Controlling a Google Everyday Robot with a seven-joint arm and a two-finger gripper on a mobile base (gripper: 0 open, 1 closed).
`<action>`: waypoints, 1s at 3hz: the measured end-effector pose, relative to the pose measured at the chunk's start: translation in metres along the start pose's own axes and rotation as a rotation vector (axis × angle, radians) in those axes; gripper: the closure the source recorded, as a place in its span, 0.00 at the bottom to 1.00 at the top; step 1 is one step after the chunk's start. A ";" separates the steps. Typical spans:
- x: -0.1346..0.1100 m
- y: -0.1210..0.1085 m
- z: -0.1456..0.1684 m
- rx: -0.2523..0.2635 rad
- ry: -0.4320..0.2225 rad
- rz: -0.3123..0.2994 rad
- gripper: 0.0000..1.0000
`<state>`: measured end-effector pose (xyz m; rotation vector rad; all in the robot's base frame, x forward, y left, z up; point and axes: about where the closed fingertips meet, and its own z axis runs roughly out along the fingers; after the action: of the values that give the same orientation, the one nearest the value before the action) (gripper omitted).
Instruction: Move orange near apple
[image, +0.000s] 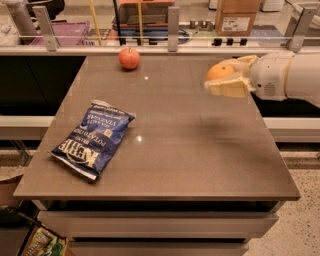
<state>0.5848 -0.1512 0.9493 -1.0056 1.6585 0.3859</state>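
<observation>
The orange (220, 72) is held between the cream fingers of my gripper (226, 77), lifted above the right side of the brown table (190, 150). The gripper is shut on it, and the white arm reaches in from the right edge. The apple (129, 58), red-orange with a short stem, sits on the table near the far edge, left of centre. The orange is well to the right of the apple and higher than the tabletop.
A blue chip bag (93, 138) lies flat on the left part of the table. A glass rail with metal posts (173, 22) runs behind the far edge. Boxes and clutter stand beyond it.
</observation>
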 end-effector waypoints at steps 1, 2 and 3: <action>-0.016 -0.030 0.015 0.000 -0.059 -0.060 1.00; -0.026 -0.056 0.037 -0.027 -0.111 -0.118 1.00; -0.031 -0.078 0.064 -0.073 -0.131 -0.138 1.00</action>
<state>0.6862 -0.1393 0.9744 -1.1191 1.4573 0.4139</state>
